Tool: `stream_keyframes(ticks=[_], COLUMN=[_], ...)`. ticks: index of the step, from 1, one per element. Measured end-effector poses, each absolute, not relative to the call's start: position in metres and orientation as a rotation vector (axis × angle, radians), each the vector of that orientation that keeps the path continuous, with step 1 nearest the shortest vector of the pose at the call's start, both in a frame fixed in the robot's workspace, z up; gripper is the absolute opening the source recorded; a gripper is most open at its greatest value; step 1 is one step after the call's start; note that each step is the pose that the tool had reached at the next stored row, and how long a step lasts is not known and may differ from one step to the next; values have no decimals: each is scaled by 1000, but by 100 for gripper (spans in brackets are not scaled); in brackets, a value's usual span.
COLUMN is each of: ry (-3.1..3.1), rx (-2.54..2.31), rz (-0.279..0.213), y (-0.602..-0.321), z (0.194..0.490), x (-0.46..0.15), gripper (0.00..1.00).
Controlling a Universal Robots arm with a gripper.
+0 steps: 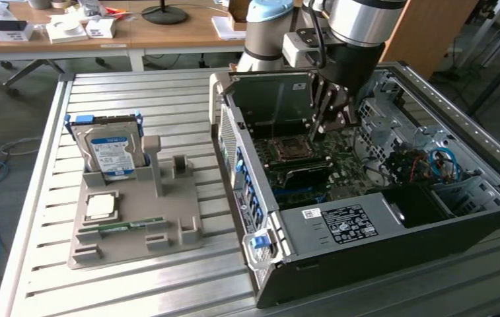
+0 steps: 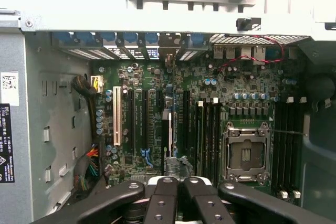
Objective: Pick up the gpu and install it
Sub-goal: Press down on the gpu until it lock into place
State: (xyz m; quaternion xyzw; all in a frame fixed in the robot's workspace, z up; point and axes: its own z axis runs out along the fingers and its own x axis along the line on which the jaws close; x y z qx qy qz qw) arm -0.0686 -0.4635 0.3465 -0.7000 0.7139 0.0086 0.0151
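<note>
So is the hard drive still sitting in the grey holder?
Yes, the hard drive stands upright in the grey holder, outside the case.

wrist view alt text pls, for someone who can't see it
The black tool, shut on nothing above a thin flat dark card standing edge-on, hovers over the green motherboard inside an open grey computer case. Long expansion slots, one of them white, flank the card, beside an empty silver processor socket.

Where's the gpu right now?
The gpu is upright in a slot on the motherboard inside the open computer case, toward the exterior view's right of the gray parts holder.
</note>
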Motion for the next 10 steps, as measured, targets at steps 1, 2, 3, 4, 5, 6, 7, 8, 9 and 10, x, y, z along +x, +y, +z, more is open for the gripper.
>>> stream_keyframes(ticks=[1, 2, 3, 4, 5, 6, 7, 8, 9, 10], ry=[2222, 2222, 2222, 2222, 2222, 2222, 2222, 2221, 2221, 2222], rx=[-2178, -2178, -2178, -2178, -2178, -2178, -2178, -2179, -2179, -2178], rz=[27, 27, 27, 27, 27, 27, 27, 27, 27, 27], y=[-464, -464, -464, -464, -464, -464, -464, -464, -465, -466], z=[347, 347, 347, 347, 347, 347, 347, 347, 347, 346], x=[-69, -69, -69, -69, -69, -69, -69, -69, -69, -69], gripper=[11, 11, 11, 11, 11, 11, 11, 11, 11, 11])
